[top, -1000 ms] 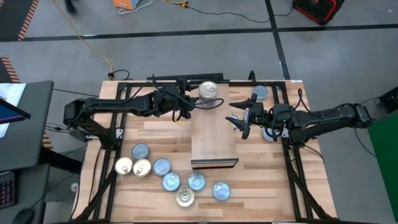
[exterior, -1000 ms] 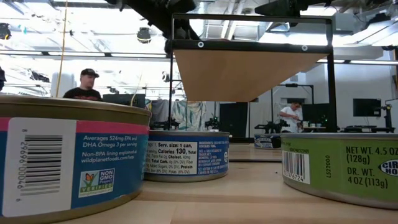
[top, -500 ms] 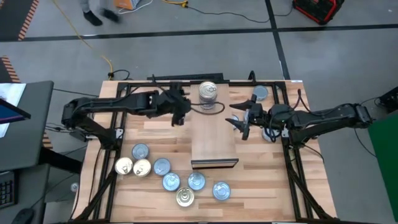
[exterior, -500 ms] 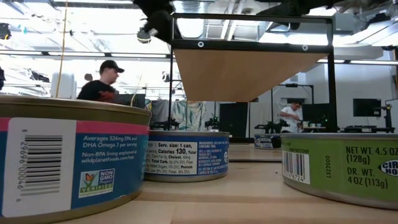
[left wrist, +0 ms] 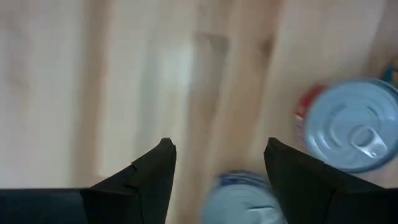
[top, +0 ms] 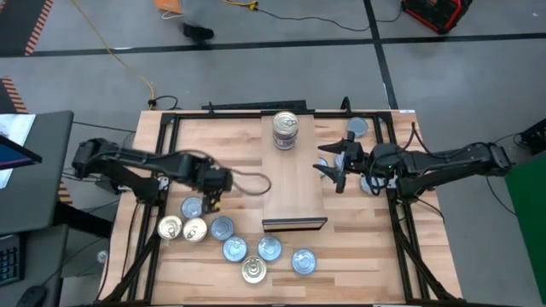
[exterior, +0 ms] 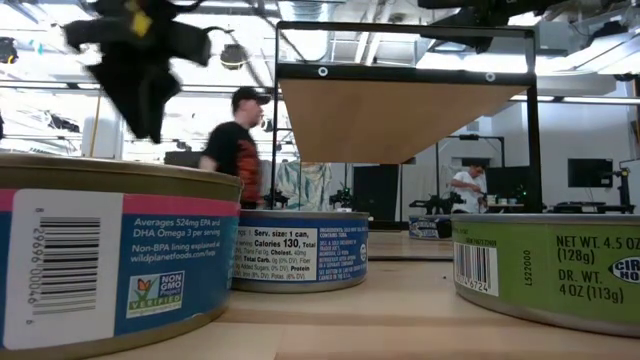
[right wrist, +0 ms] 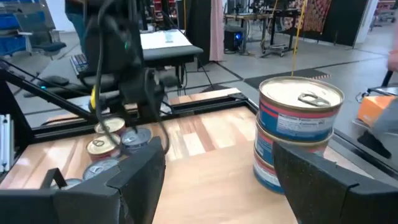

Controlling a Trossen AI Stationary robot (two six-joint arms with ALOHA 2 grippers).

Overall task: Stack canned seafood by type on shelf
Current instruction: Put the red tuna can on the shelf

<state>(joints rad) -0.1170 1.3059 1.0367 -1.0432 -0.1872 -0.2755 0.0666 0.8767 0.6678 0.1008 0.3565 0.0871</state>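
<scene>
A short stack of tins (top: 286, 130) (right wrist: 297, 132) with a silver top stands on the far end of the light-wood shelf (top: 293, 192). Several loose tins with light-blue or gold tops lie on the table's near left (top: 223, 228). My left gripper (top: 212, 194) (left wrist: 217, 152) hangs open, pointing down, over the table just beside the farthest loose tin (top: 192, 207) (left wrist: 353, 134); nothing is between its fingers. My right gripper (top: 335, 167) (right wrist: 217, 155) is open and level at the shelf's right edge, facing the stack.
A few more tins (top: 357, 128) (top: 368, 183) sit at the table's right, near my right arm. A black frame (top: 256, 111) runs around the table. In the low view three tins (exterior: 300, 250) stand close in front, and a person (exterior: 240, 140) walks in the room behind.
My left gripper has swung from beside the stack at the shelf's far end toward the table's near left, sinking and tipping from level to pointing down over the loose tins. Its fingers stay apart. The stack stays in place.
</scene>
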